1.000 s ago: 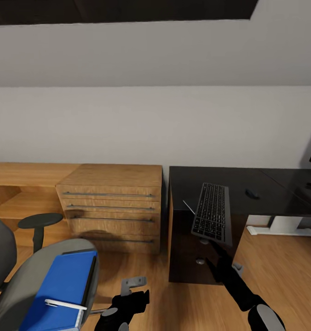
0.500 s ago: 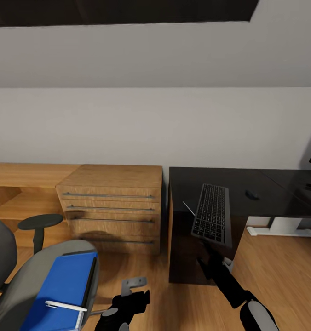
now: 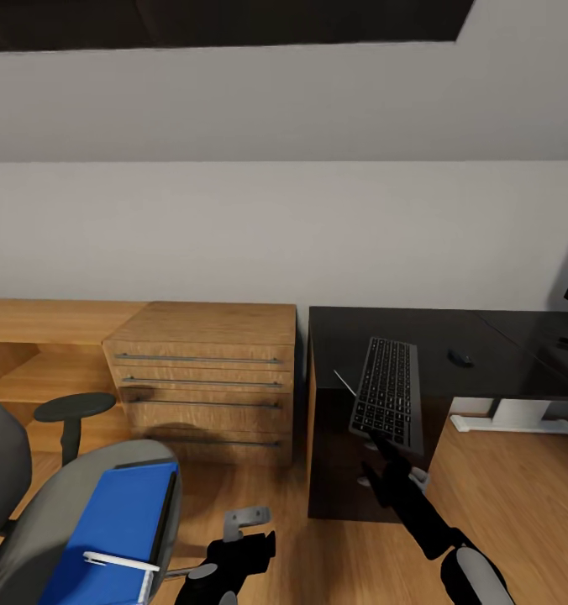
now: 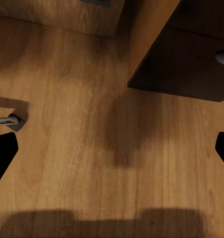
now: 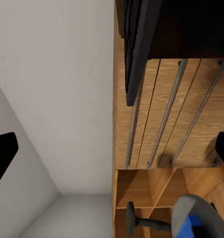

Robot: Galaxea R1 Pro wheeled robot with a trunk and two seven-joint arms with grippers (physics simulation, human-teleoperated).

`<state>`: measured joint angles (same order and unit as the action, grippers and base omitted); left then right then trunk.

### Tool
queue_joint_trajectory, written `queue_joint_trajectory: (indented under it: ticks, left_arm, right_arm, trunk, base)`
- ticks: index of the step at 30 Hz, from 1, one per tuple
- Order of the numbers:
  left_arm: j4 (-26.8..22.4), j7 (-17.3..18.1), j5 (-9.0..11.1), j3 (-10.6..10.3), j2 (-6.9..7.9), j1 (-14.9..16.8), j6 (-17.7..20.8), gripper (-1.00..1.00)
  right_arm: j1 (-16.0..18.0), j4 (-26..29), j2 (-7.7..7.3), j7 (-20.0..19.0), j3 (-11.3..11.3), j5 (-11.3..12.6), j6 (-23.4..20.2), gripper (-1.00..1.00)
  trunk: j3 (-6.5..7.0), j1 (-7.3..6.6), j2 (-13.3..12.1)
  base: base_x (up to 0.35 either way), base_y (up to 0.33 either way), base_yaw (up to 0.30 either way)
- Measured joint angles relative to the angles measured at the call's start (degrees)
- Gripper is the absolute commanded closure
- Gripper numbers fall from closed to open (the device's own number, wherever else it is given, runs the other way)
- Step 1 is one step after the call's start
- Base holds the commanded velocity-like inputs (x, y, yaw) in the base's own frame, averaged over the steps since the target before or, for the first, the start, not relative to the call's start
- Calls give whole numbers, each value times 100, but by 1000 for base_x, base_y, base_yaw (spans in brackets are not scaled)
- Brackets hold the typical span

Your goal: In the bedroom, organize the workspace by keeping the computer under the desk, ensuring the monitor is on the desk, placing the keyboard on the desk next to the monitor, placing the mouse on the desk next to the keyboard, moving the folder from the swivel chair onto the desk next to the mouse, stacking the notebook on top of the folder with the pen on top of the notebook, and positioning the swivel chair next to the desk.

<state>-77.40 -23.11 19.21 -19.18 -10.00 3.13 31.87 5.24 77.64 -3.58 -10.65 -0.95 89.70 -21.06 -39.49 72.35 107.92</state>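
We see the table point(image 3: 435, 336) just ahead of our right gripper point(image 3: 383, 444), our right arm stretched up toward its near edge. The keyboard point(image 3: 388, 391) lies tilted over that edge, right above the gripper, whose fingers are spread in the wrist view. Our left gripper point(image 3: 242, 525) hangs low over the floor, fingers spread apart, the folder point(image 3: 116, 525) off to its left.
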Motion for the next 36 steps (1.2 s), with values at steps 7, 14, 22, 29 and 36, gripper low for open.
queue_joint_trajectory:
  ticks: [7,14,22,29,36]
  left_arm:
    - [3,0,-1,-45,0,0,0,-100]
    - [3,0,-2,-61,0,0,0,-100]
    - [3,1,-3,-67,0,0,0,-100]
    - [3,7,-3,-72,0,0,0,-100]
    - [3,9,-3,-141,0,0,-7,-100]
  right_arm:
    - [0,-103,4,-2,159,9,35,-100]
    - [0,-329,6,-1,408,22,239,-100]
    - [0,-343,6,0,428,27,543,-100]
    - [0,-344,6,0,428,28,578,-100]
    - [0,-344,6,0,427,28,576,-100]
  trunk:
    - [0,0,0]
    - [0,0,0]
    - [0,0,0]
    - [0,0,0]
    - [0,-1,0]
  base:
    - [0,0,0]
    - [0,0,0]
    - [0,0,0]
    - [0,0,0]
    - [21,0,0]
